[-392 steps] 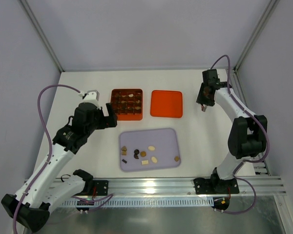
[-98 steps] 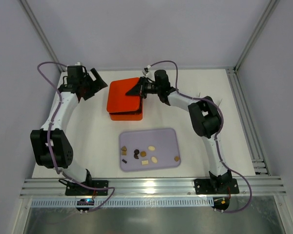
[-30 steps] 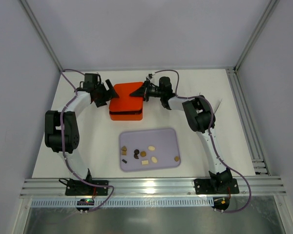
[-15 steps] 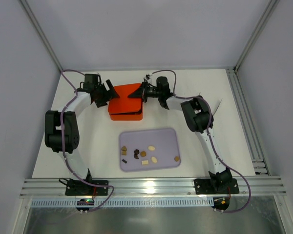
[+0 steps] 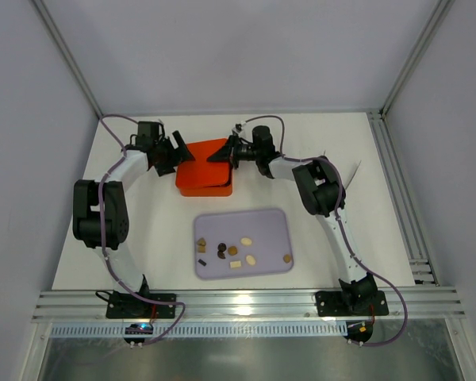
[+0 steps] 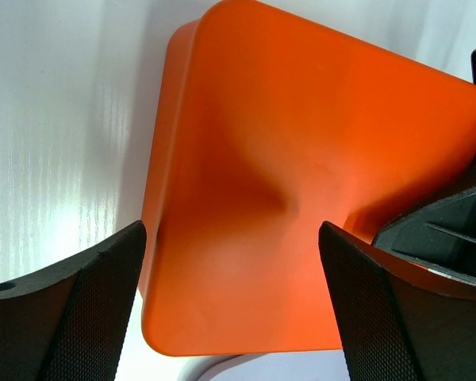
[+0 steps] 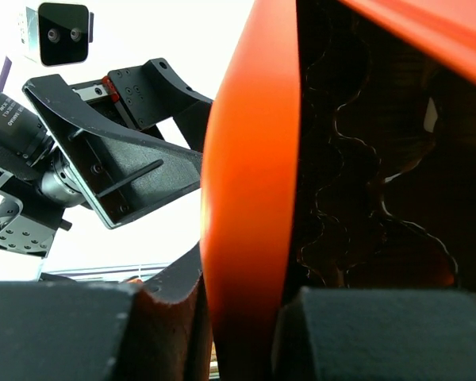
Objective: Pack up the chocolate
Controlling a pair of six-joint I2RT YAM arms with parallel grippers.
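Observation:
Several small chocolate pieces (image 5: 232, 251), dark, tan and cream, lie on the lilac tray (image 5: 262, 225). The flat orange lid (image 5: 202, 164) lies tilted over the orange gridded box (image 5: 214, 190), which only shows at its front edge. My right gripper (image 5: 223, 154) is shut on the lid's right edge; in the right wrist view the gripper (image 7: 246, 341) pinches the lid's rim (image 7: 246, 198), with dim box cells behind. My left gripper (image 5: 178, 156) is open at the lid's left side; in the left wrist view the gripper (image 6: 230, 317) straddles the lid (image 6: 301, 159) without gripping it.
The tray sits in front of the box, near the table's middle. Both arms reach to the far part of the table and meet over the box. Frame posts stand at the back corners, and a rail runs along the right edge (image 5: 401, 198).
The lid in my right gripper has moved left from the table to over the box. My left gripper has moved to the lid's left side.

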